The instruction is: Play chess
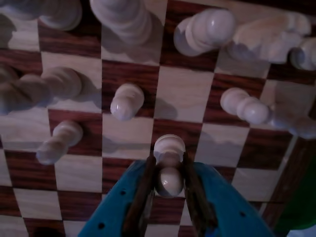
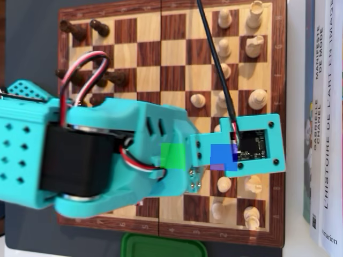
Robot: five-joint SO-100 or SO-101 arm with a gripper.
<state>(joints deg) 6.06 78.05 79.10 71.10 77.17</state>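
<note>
While I watch the overhead view, dark pieces crowd the chessboard's left edge, my arm spans its lower middle, and white pieces line the right edge. On the wrist view, my gripper pinches a white pawn by its head.

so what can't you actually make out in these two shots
- Gripper and the white pawn between its fingers: hidden in the overhead view under the teal arm.
- Squares under the arm: covered in the overhead view, so pieces there can't be told.
- Top-row white pieces: blurred and cut off by the wrist view's top edge; types unclear.
- Green container: cut off at the overhead view's bottom edge.
</note>
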